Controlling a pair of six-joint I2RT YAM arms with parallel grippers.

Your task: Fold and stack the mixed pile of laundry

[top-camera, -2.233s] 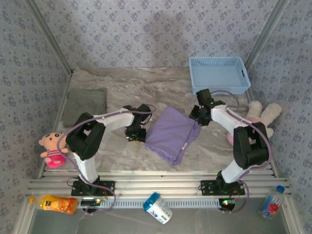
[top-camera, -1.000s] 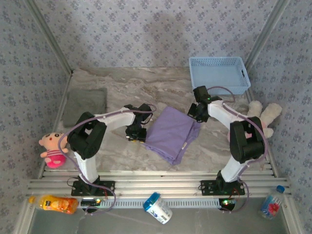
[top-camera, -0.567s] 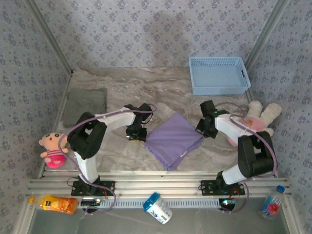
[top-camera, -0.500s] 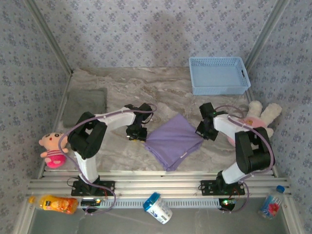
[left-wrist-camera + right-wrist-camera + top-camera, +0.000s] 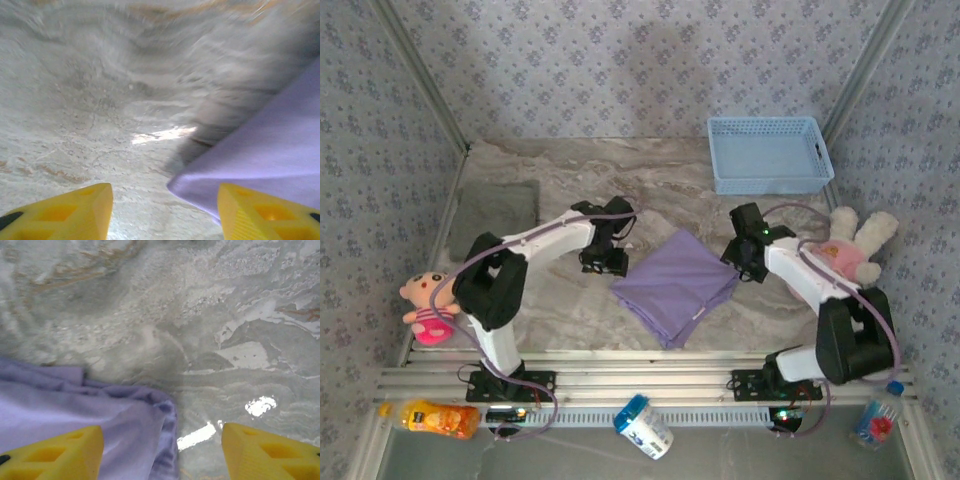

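The lavender T-shirt [image 5: 675, 285] lies folded flat in the middle of the table. The gray garment [image 5: 498, 210] lies folded at the back left. My left gripper [image 5: 607, 262] is at the shirt's left corner, open, and that corner [image 5: 260, 160] lies loose on the table between the yellow fingers [image 5: 65, 210]. My right gripper [image 5: 747, 268] is at the shirt's right corner, also open, above a rumpled edge of the cloth [image 5: 110, 415] without gripping it. In the wrist views the left gripper [image 5: 165, 215] and the right gripper [image 5: 162, 452] hold nothing.
A light blue basket [image 5: 770, 180] stands at the back right. A pink-and-white plush [image 5: 845, 250] lies at the right edge and a doll [image 5: 425, 305] at the left edge. An orange bottle [image 5: 440, 418], a can [image 5: 643, 425] and a water bottle [image 5: 877, 415] lie along the front rail.
The right gripper pulled the shirt's right corner toward the near right, spreading it flatter, then opened and let go. The left gripper also opened and moved slightly back.
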